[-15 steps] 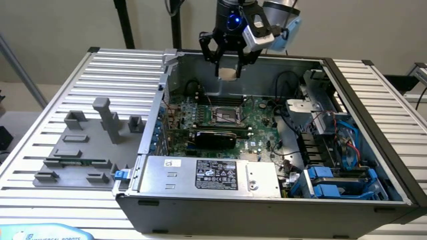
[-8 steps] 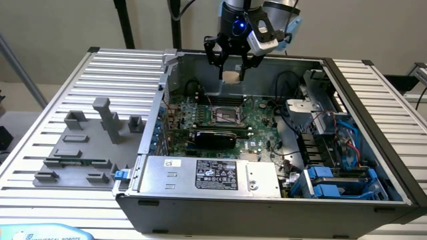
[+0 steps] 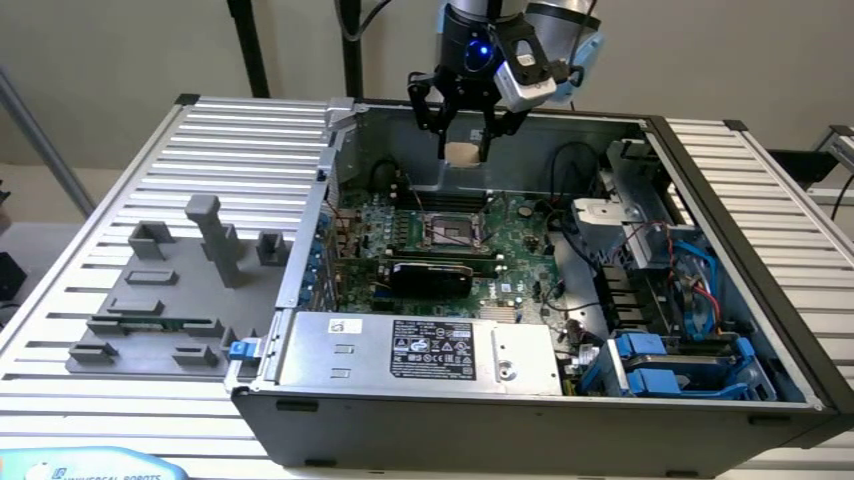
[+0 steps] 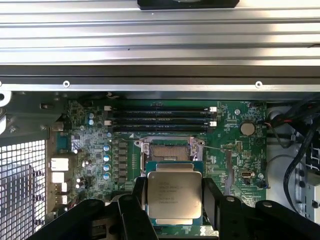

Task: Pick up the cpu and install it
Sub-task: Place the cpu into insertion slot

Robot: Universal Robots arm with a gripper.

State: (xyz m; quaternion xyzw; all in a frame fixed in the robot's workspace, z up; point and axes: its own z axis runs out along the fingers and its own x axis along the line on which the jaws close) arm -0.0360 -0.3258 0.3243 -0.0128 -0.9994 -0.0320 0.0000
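My gripper [image 3: 463,152] hangs over the open computer case, above the far part of the motherboard [image 3: 441,235]. Its black fingers [image 4: 136,200] are shut on the cpu [image 4: 174,197], a flat square chip with a silver metal top, held by two opposite edges. In the exterior view the cpu [image 3: 463,152] shows as a small pale square between the fingertips. The open cpu socket [image 4: 171,150] lies on the green board just beyond the held chip, with its metal frame around it. The same socket [image 3: 451,232] sits lower than the gripper in the exterior view.
Several black memory slots [image 4: 160,117] run beside the socket. A power supply [image 3: 427,350] fills the case's near side, with cables and blue drive bays [image 3: 661,365] at the exterior view's right. Grey fixture blocks [image 3: 174,285] stand on the slatted table at the left.
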